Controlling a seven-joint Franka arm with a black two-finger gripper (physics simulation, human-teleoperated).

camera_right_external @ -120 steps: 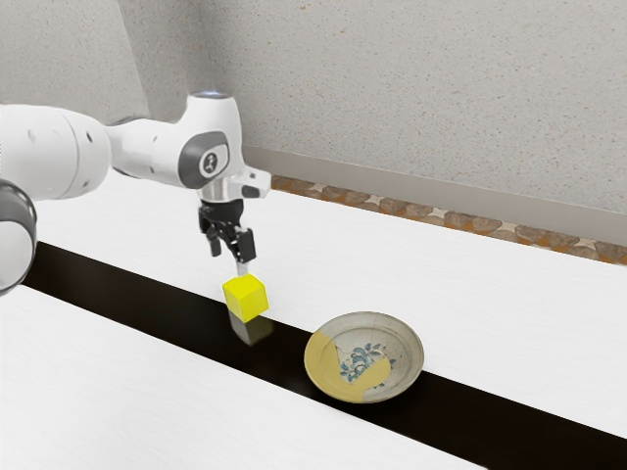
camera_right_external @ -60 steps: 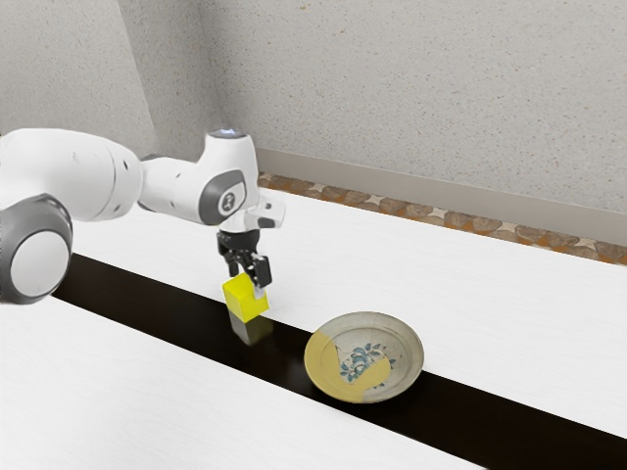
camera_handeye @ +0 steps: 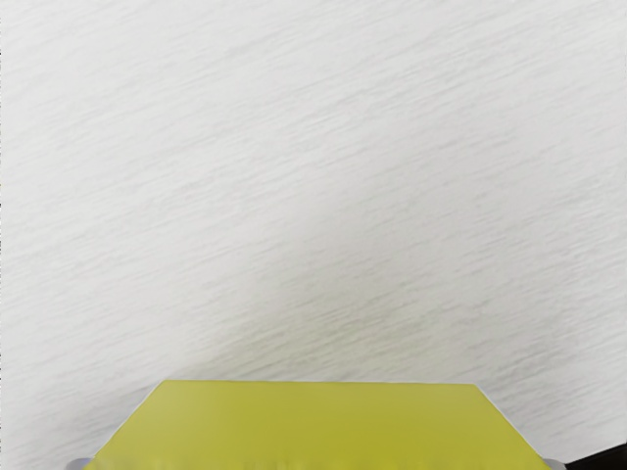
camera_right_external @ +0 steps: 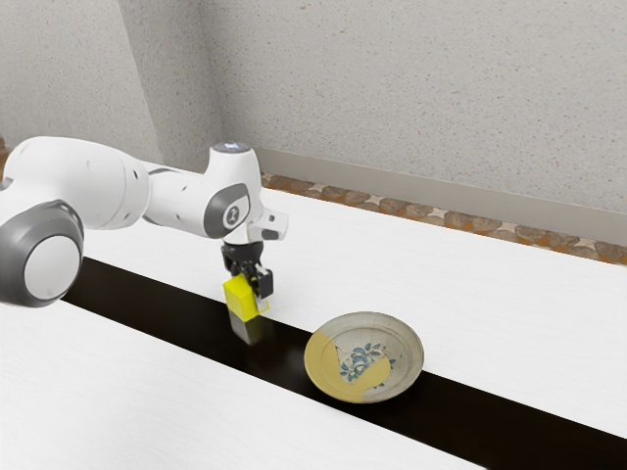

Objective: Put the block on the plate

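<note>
White tabletop (camera_right_external: 108, 392), yellow block (camera_right_external: 237, 299) right below the gripper (camera_right_external: 250, 294), clenched or released unclear.

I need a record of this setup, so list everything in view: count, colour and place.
Block: one, yellow, at the edge of the dark strip, gripper at it.
Plate: one, grey-beige with a tan patch and blue pattern, on the table, exterior view's right of the block.
Strip: one, black, across the table.
Table: one, white, under it all.
Stone-patterned band: one, brown and orange, beyond the table.
Wall: speckled grey, behind.
Arm: one, white and grey, from the exterior view's left.
Gripper: one, black, at the block.
</note>
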